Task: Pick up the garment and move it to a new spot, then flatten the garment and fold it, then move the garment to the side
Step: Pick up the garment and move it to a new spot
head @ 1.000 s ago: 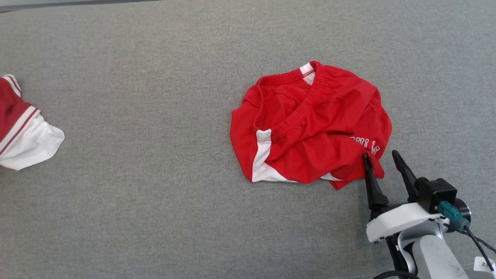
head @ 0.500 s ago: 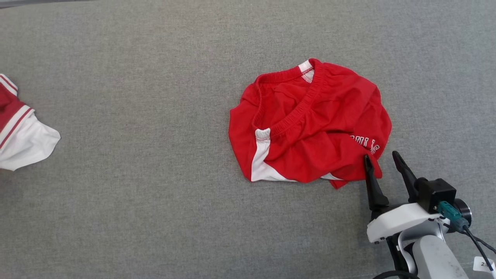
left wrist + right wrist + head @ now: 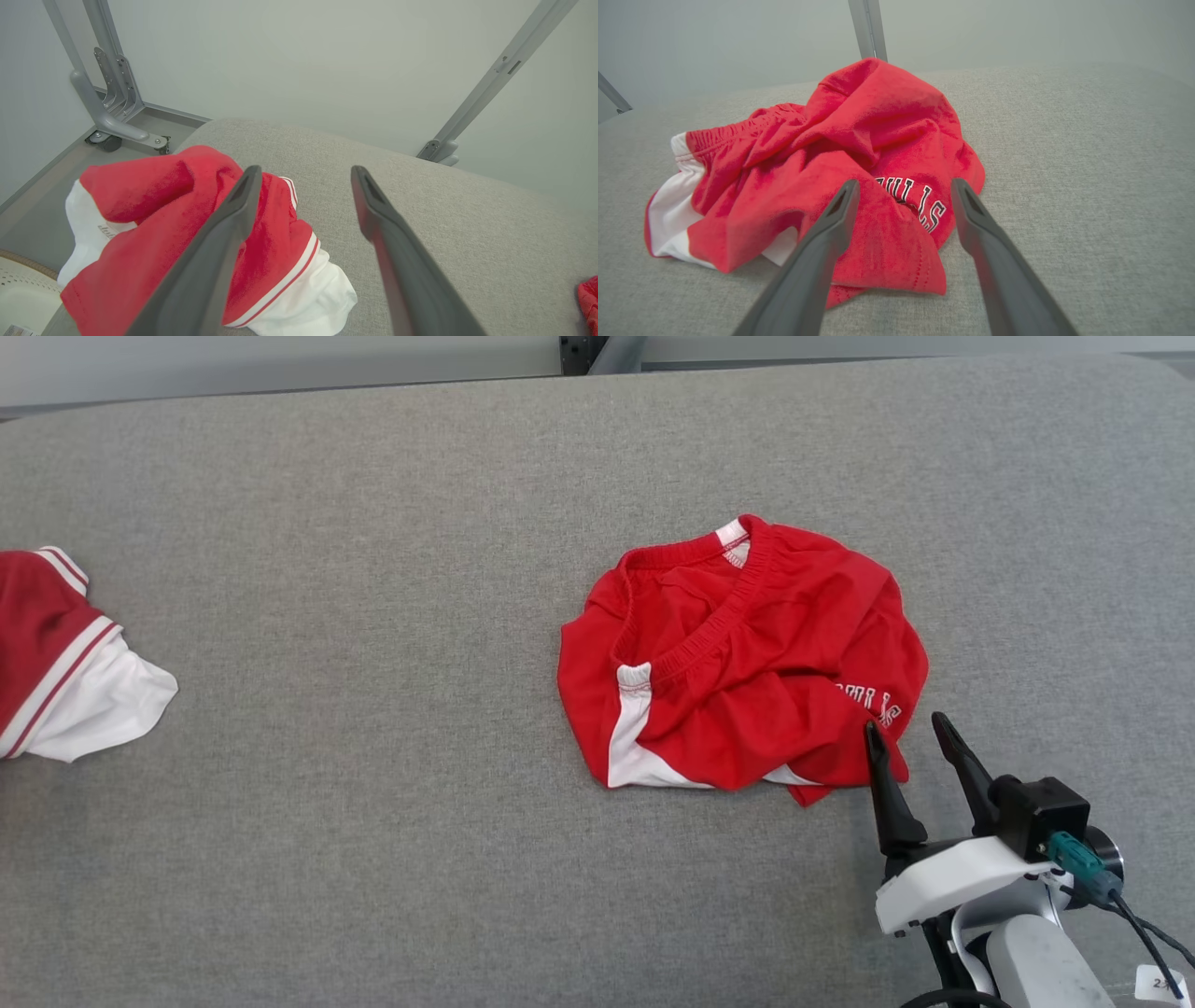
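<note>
1. You had a broad grey woven-fabric surface (image 3: pixel 373 859) across your head view, its far edge rounded.
2. Beyond its corner, in your left wrist view, a grey metal frame leg (image 3: pixel 93 88) stood on a small dark caster (image 3: pixel 106 141).
3. A slanted grey metal strut (image 3: pixel 486 88) rose against the plain pale wall (image 3: pixel 303 56).
4. At that view's lower left sat a pale dotted object with a brownish rim (image 3: pixel 18 289); you couldn't tell what it was.

Grey surface (image 3: pixel 373 756) is bare between the red shorts (image 3: pixel 747 653) mid-right and the second red-white garment (image 3: pixel 65 653) at the left edge: wide lane. Near and far strips also free. Right gripper (image 3: pixel 905 723) occupies the shorts' near-right corner. Metal frame post (image 3: pixel 597 350) stands beyond the far edge.
</note>
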